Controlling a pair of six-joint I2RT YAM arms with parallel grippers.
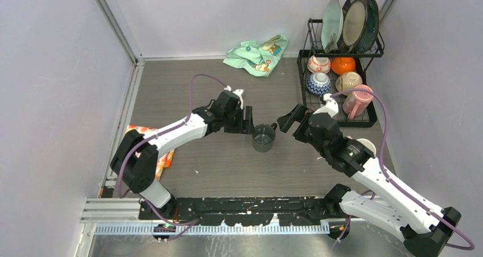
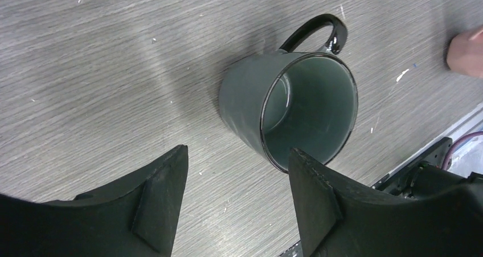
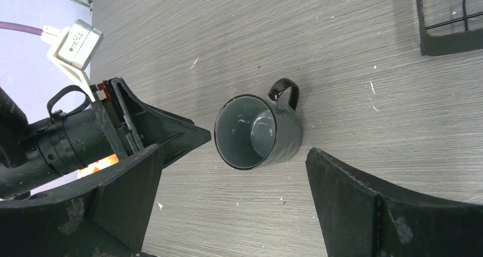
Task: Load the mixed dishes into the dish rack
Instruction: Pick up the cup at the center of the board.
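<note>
Pale lilac walls (image 1: pixel 57 69) enclose a grey wood-grain desk (image 1: pixel 216 166).

Item 1, dark green cup (image 1: pixel 263 137): it stands upright on the bare desk near the centre, mouth up and empty, with its handle turned toward the right arm. It is outside the dish rack (image 1: pixel 339 69), which sits well apart at the far right corner.

Item 2, left pincer (image 1: pixel 249 120): spread, pinching nothing. It sits low, just beside the cup's left side. From the left wrist camera the cup lies beyond the fingertips rather than between them, and one finger (image 2: pixel 319 200) overlaps the rim in the view. Contact cannot be determined.

Item 3, right pincer (image 1: pixel 287 120): spread wide, pinching nothing. It is near the cup's handle side and apart from it.

Item 4, rack contents: the upper shelf carries three plates on edge, namely the pale green plate (image 1: pixel 331 23), the dark-rimmed beige plate (image 1: pixel 353 20) and the dark blue-green plate (image 1: pixel 371 26). The lower basket holds a red-and-white patterned bowl (image 1: pixel 318 64), an orange bowl (image 1: pixel 343 65), a blue patterned bowl (image 1: pixel 319 84), a beige bowl (image 1: pixel 348 81) and, at its near right, a pink cup (image 1: pixel 357 101).

Item 5, cloths: a mint-green cartoon-print cloth (image 1: pixel 256 53) lies crumpled by the far wall, just left of the rack. An orange floral cloth (image 1: pixel 162 154) lies at the desk's left edge, partly hidden under the left arm.
</note>
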